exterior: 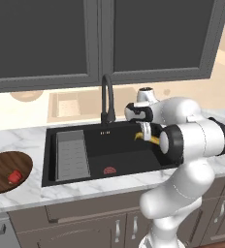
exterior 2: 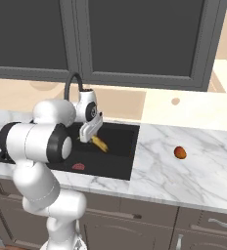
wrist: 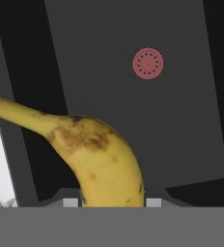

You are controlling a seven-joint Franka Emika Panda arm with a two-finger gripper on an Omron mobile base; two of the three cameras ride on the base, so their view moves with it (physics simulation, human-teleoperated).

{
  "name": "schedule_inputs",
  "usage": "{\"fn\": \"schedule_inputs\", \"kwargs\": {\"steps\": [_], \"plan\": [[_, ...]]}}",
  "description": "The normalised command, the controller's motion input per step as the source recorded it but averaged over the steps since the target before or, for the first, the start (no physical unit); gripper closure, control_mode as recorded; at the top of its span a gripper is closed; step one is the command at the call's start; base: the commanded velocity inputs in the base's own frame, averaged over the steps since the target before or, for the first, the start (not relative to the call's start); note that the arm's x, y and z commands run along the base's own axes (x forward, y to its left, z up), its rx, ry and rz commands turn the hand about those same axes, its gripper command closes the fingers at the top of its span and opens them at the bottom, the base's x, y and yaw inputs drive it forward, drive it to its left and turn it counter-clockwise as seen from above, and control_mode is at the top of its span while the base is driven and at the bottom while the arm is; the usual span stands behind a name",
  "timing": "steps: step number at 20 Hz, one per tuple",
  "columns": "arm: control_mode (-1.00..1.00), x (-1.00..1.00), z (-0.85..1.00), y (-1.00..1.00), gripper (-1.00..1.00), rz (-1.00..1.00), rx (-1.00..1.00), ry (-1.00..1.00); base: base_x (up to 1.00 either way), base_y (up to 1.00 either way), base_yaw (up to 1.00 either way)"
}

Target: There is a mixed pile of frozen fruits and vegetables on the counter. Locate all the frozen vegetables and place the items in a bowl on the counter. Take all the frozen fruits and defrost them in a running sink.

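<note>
My gripper hangs over the right part of the black sink, shut on a yellow banana. In the hand view the banana curves up and left from between the fingers, above the sink floor and its red-ringed drain. An orange-red round fruit lies on the marble counter right of the sink. At the far left, the dark wooden bowl holds a small red chunk.
A tall black gooseneck faucet rises behind the basin, close to my hand. A grey ribbed drain tray fills the sink's left side. Dark wall cabinets hang overhead.
</note>
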Motion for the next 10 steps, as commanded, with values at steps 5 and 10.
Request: {"fn": "schedule_inputs", "kwargs": {"steps": [5, 10], "plan": [[-1.0, 0.02, -0.02, 0.1, 1.0, 0.0, 0.0, -0.01, 0.0, 0.0, 0.0], [-1.0, 0.05, -0.21, -0.09, 1.0, 0.0, 0.0, -0.05, 0.0, 0.0, 0.0]]}}
